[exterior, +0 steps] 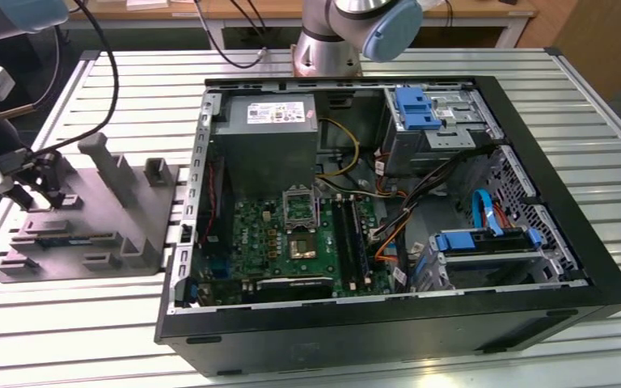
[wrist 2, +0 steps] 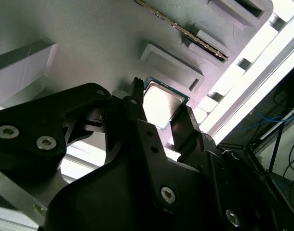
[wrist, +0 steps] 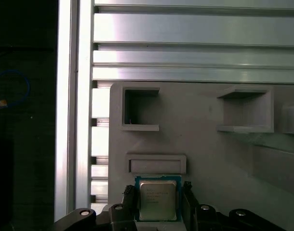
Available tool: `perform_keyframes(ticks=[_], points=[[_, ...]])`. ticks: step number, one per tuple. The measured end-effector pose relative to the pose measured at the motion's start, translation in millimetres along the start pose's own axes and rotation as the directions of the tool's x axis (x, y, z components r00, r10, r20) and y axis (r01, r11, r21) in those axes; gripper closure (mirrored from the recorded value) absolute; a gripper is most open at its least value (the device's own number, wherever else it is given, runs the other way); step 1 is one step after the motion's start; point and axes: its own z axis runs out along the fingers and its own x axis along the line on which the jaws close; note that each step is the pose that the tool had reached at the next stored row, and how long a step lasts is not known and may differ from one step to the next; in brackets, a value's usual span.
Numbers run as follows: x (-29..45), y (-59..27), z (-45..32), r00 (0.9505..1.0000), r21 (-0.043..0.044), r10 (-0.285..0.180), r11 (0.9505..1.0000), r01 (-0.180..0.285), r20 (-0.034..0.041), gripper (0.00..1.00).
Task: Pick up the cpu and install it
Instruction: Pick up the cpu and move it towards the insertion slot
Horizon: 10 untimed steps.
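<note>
The cpu (wrist: 158,202) is a small square chip with a silvery top, sitting at the grey fixture (wrist: 205,144) beside a raised rectangular frame. In both wrist views my gripper (wrist: 158,191) has a black finger pressed against each side of the chip (wrist 2: 161,103), shut on it. I cannot tell whether the chip is lifted off the fixture. In the exterior view the gripper (exterior: 43,198) stands over the fixture (exterior: 106,234) at the exterior view's left. The silvery socket frame (exterior: 300,208) lies on the green board (exterior: 278,242) inside the open computer case (exterior: 569,242).
A long dark memory stick (wrist 2: 185,29) lies in a slot of the fixture close to the chip. Upright grey posts (exterior: 111,166) rise from the fixture. Inside the case are a grey power-supply box (exterior: 271,145), loose cables (exterior: 419,202) and blue drive brackets (exterior: 478,241).
</note>
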Motion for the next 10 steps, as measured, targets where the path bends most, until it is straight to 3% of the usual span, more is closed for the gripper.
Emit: perform_keyframes(ticks=[10], points=[[-1.0, 0.1, -2.6, 1.0000, 0.0002, 0.000, 1.0000, 0.000, -0.0004, 0.53]])
